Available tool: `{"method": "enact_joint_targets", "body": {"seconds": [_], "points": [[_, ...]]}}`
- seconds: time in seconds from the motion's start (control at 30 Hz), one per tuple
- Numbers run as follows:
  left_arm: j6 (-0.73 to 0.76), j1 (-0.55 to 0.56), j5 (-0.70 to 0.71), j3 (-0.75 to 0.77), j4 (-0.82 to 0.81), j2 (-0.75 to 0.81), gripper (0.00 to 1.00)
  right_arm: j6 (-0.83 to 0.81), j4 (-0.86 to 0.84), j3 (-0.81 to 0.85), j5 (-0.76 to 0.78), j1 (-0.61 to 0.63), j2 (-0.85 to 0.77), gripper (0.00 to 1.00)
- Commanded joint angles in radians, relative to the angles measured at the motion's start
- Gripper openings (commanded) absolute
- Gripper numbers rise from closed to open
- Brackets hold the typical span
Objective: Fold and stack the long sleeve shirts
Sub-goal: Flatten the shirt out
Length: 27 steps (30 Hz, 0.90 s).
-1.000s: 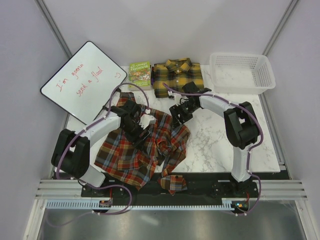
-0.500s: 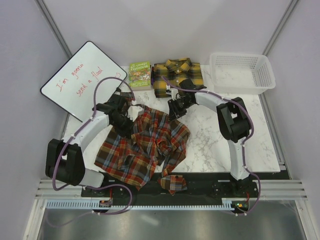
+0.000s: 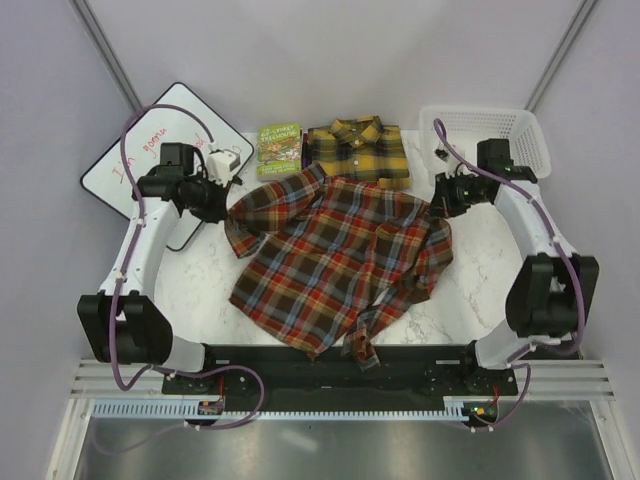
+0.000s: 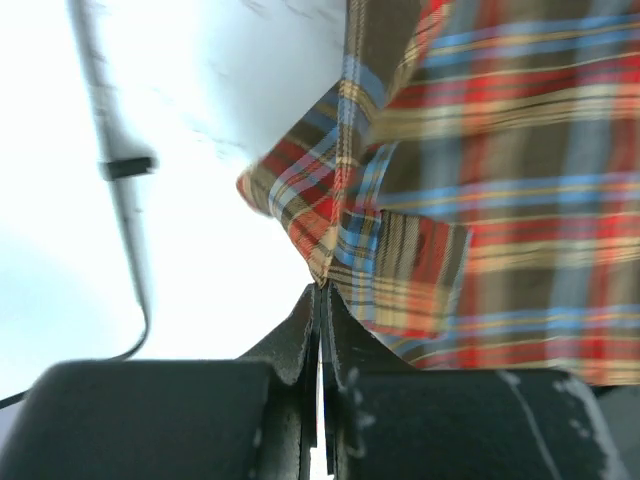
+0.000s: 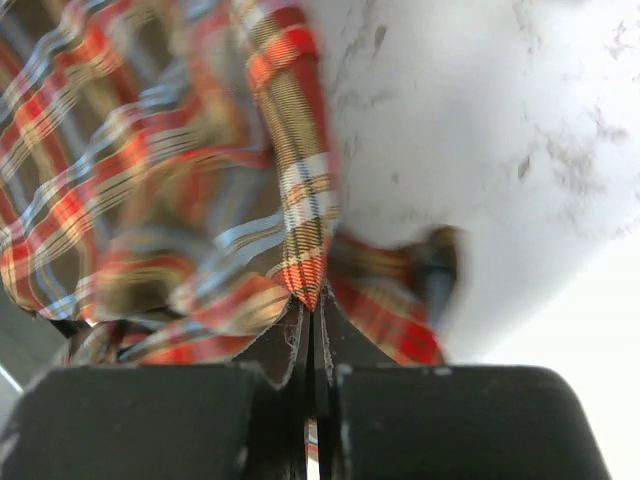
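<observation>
Red-brown shirt (image 3: 340, 255): left fingers (image 4: 300, 335) at ten o'clock, right fingers (image 5: 282, 350) at two, both clenched on its cloth; pull evenly as you lower it.

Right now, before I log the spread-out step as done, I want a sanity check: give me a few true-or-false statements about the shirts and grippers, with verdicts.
1. The left gripper and the right gripper are both shut on the red-brown shirt. True.
2. The yellow shirt lies inside the basket. False: it lies folded on the table, outside the basket.
3. The red-brown shirt is folded into a neat square. False: it is spread open between the two grippers.
4. In the top view, the green book lies just left of the yellow shirt. True.
</observation>
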State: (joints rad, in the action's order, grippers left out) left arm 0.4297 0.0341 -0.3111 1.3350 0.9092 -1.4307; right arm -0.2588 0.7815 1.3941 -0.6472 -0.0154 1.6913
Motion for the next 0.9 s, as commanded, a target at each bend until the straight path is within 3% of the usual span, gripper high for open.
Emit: {"method": "enact_joint_targets", "body": {"seconds": [0.0,0.07,0.1,0.17,0.2,0.23,0.3,0.33,0.37,0.43,0.57,0.67,0.87], "points": [[0.009,-0.094,-0.029,0.056,-0.027,-0.013,0.02,-0.194,0.154,-0.133,-0.003,0.128,-0.214,0.00],[0.036,-0.126,-0.052,0.029,-0.006,-0.002,0.02,-0.192,0.141,-0.177,0.085,0.260,-0.254,0.00],[0.067,-0.147,-0.059,0.017,0.002,0.016,0.02,-0.186,0.104,-0.226,0.127,0.410,-0.277,0.00],[0.110,-0.160,-0.057,-0.038,0.022,0.044,0.02,-0.165,0.069,-0.295,0.216,0.561,-0.285,0.02],[0.142,-0.172,-0.042,-0.062,0.022,0.079,0.02,-0.163,0.068,-0.317,0.237,0.718,-0.279,0.03],[0.159,-0.175,-0.036,-0.085,0.022,0.098,0.02,-0.177,0.076,-0.339,0.254,0.799,-0.275,0.05],[0.190,-0.189,-0.019,-0.140,0.022,0.122,0.02,-0.197,0.096,-0.395,0.281,1.004,-0.280,0.21],[0.195,-0.194,-0.016,-0.154,0.020,0.139,0.02,-0.194,0.101,-0.382,0.281,1.025,-0.289,0.37],[0.199,-0.195,-0.016,-0.175,0.022,0.144,0.02,-0.195,0.104,-0.341,0.271,1.023,-0.307,0.63],[0.201,-0.197,-0.014,-0.198,0.022,0.157,0.02,-0.200,0.105,-0.279,0.265,0.953,-0.311,0.74],[0.205,-0.195,-0.022,-0.214,0.016,0.156,0.02,-0.205,0.122,-0.073,0.140,0.693,-0.227,0.77],[0.198,-0.197,-0.032,-0.209,0.013,0.147,0.02,-0.108,0.111,0.050,0.115,0.600,-0.091,0.75],[0.176,-0.201,-0.039,-0.195,0.008,0.145,0.02,0.001,0.047,0.195,0.073,0.581,0.137,0.73]]}}
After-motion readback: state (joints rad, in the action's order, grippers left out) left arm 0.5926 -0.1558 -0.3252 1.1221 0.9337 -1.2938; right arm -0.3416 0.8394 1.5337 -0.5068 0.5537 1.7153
